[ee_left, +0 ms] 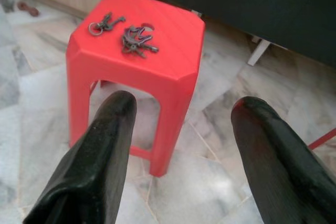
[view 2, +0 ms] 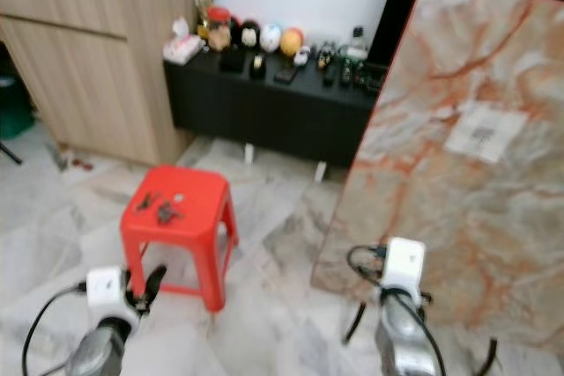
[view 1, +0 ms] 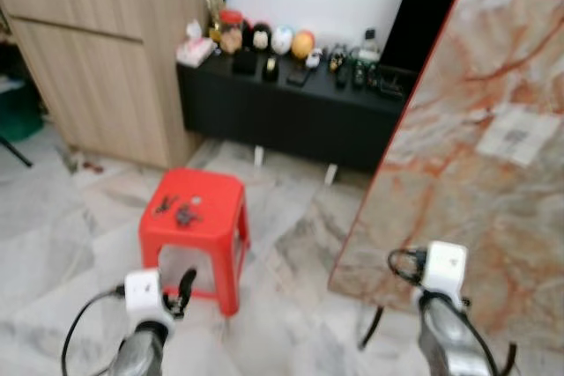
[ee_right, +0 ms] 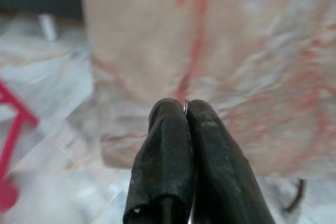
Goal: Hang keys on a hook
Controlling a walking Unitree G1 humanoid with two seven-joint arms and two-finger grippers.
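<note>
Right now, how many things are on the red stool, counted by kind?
Key bunches: 2, a smaller one and a bigger one
Total: 2, both on the red stool

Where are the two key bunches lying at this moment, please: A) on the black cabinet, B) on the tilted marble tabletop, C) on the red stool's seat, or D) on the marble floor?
C: both key bunches lie on the red stool, ahead of the open left gripper.
</note>
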